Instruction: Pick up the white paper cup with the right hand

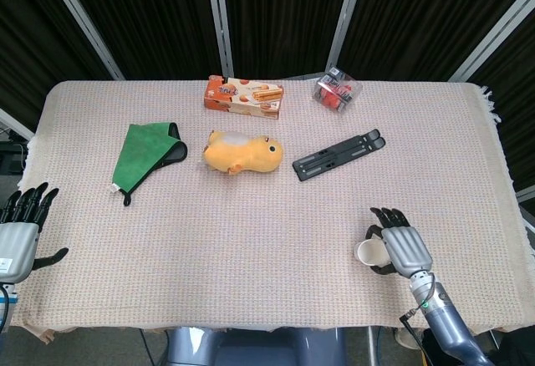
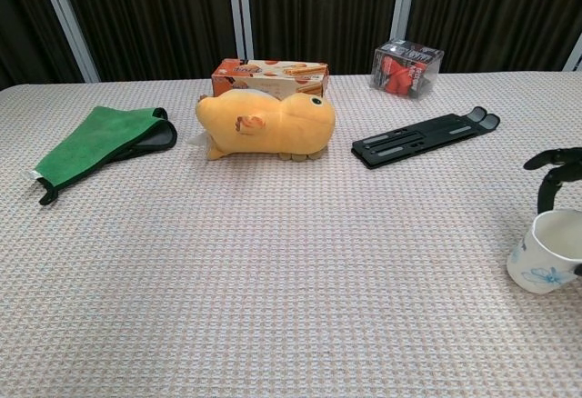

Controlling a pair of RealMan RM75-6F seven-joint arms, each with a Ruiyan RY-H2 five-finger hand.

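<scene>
The white paper cup (image 2: 547,254), printed with a blue flower, sits tilted near the table's (image 1: 251,241) front right corner. The right hand (image 1: 399,247) curls its dark fingers (image 2: 549,173) around the cup, touching it. The left hand (image 1: 18,231) rests open at the front left edge. Writing on the orange snack box (image 1: 243,96) is unreadable.
</scene>
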